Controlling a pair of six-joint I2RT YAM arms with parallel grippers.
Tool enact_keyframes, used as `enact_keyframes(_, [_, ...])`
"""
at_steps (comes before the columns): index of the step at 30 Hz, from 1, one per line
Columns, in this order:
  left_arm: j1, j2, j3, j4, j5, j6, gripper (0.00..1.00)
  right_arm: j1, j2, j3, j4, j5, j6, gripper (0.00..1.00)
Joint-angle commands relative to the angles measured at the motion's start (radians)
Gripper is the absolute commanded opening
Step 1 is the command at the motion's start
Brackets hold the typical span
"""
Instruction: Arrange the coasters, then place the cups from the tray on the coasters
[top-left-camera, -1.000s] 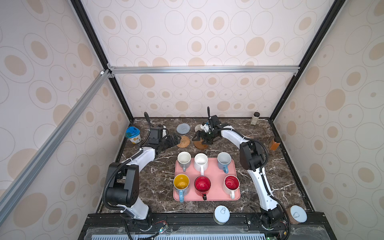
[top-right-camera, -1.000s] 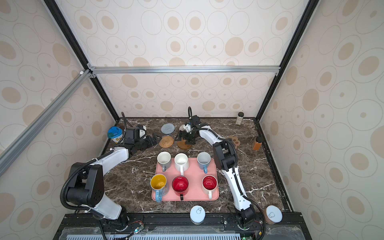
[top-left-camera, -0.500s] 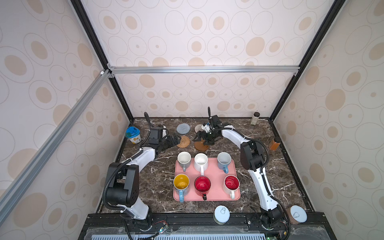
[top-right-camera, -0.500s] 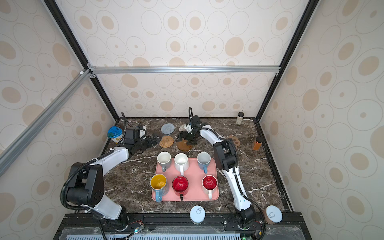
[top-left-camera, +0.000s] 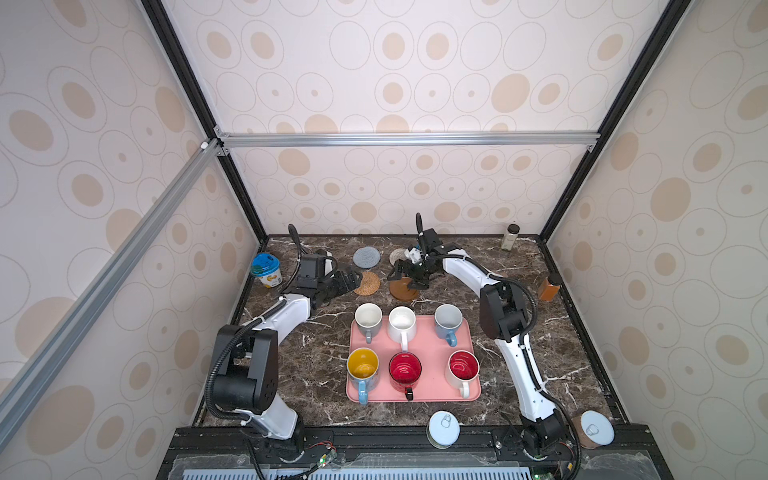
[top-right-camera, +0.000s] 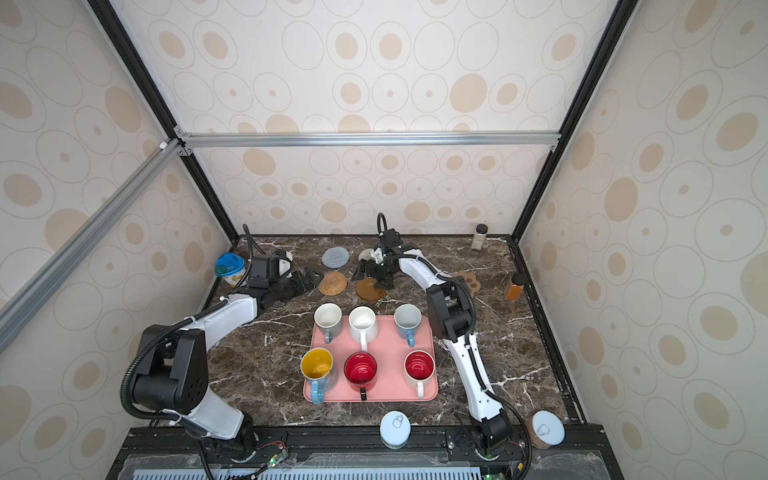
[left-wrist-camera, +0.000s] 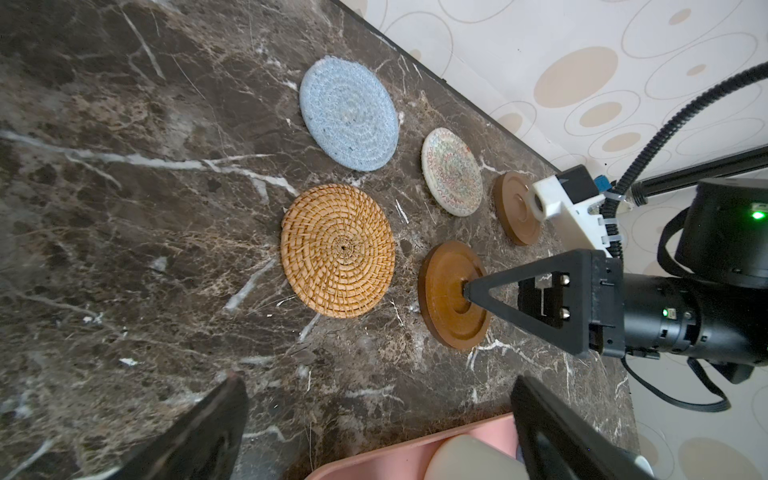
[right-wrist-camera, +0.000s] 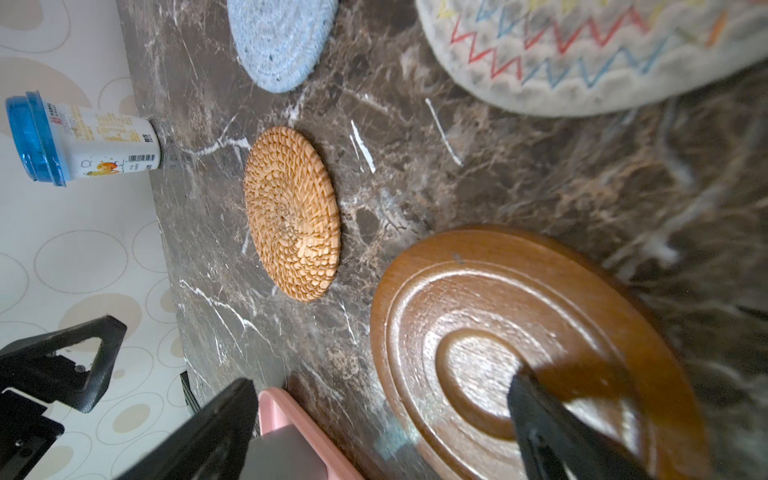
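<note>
Right gripper (top-left-camera: 405, 280) now sits about as high as 1 second ago, jaws spread, 1 fingertip (left-wrist-camera: 474, 292) over the wooden disc (top-left-camera: 402, 293); left gripper (top-left-camera: 351, 281) gapes beside the rattan coaster (top-left-camera: 368, 284).

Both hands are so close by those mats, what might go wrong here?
The right hand is open, with one fingertip seemingly touching the nearer wooden disc; a sideways push might slide it against the rattan coaster. The left hand hovers open beside that coaster, so the two arms may bump.
</note>
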Motion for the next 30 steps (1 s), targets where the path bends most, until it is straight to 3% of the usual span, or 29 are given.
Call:
enact_keyframes(1, [0.007,-0.023,0.028,-0.015,-0.004,0.001,1.00,-0.035,0.084,-0.008,-0.050,0.113,0.026,0.99])
enact_keyframes(10, [0.007,-0.027,0.029,-0.017,-0.007,0.001,1.00,-0.039,0.067,-0.011,-0.054,0.105,0.025,0.99])
enact_keyframes(30, [0.006,-0.033,0.029,-0.010,-0.007,-0.005,1.00,-0.053,-0.097,-0.011,0.011,-0.048,-0.030,0.98])
